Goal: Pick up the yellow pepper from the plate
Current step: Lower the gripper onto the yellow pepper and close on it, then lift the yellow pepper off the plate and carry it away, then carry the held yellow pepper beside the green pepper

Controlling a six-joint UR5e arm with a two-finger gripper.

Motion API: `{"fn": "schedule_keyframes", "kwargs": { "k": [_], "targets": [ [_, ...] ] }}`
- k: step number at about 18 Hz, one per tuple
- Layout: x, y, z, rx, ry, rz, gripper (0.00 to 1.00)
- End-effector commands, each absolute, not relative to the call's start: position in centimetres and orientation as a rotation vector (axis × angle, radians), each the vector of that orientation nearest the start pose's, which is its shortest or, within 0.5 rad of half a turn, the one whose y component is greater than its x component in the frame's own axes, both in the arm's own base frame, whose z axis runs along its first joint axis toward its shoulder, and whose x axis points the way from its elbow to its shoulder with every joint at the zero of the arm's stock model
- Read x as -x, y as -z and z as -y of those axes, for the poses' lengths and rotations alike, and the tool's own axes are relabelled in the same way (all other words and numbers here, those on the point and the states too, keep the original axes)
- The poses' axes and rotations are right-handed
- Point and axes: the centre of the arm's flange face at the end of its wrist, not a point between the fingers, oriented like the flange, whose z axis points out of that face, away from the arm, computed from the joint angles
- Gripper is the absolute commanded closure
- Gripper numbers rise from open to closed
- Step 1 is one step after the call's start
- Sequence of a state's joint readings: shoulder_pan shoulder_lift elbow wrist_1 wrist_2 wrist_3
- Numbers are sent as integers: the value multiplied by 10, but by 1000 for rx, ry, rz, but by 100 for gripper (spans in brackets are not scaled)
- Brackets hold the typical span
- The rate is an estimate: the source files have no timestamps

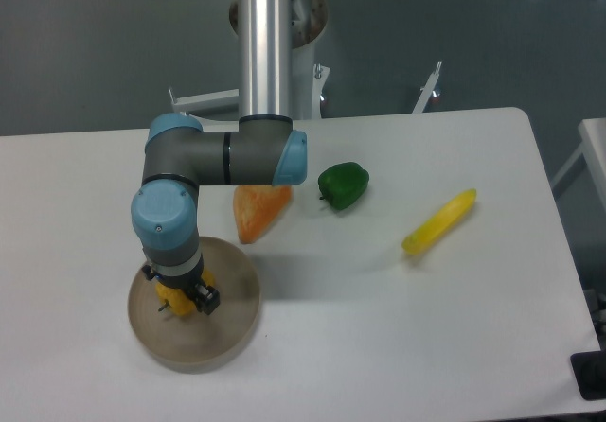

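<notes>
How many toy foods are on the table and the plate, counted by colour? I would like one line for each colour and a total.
Yellow: 2, the yellow pepper on the plate under the gripper, and the long yellow piece
Orange: 1, the orange wedge
Green: 1, the green pepper
Total: 4

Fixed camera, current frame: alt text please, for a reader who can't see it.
A robot arm's gripper is down over the yellow pepper on a tan plate at the white table's front left. Behind lie an orange wedge, a green pepper and a long yellow piece.
</notes>
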State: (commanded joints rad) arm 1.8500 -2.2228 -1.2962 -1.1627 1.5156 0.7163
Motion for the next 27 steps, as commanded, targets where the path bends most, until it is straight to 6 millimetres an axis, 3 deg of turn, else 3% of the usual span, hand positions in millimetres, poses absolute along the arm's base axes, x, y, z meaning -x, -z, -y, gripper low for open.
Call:
{"fn": "schedule_keyframes", "kwargs": {
  "k": [4, 6, 10, 11, 13, 16, 22, 24, 25, 27],
  "targets": [
    [73, -290, -729, 2985, 26, -668, 82],
    [91, -307, -723, 2977, 10, -627, 82],
    [150, -350, -696, 3002, 23, -630, 82],
    [172, -367, -682, 3004, 28, -657, 83],
    [206, -385, -663, 3003, 28, -678, 91],
    [246, -395, -643, 2998, 35, -732, 92],
    [337, -396, -602, 2939, 30, -951, 93],
    [348, -397, -600, 2910, 23, -1036, 92],
    [364, -397, -592, 2908, 35, -1053, 91],
    [366, -403, -591, 2897, 41, -1087, 92]
  ]
}}
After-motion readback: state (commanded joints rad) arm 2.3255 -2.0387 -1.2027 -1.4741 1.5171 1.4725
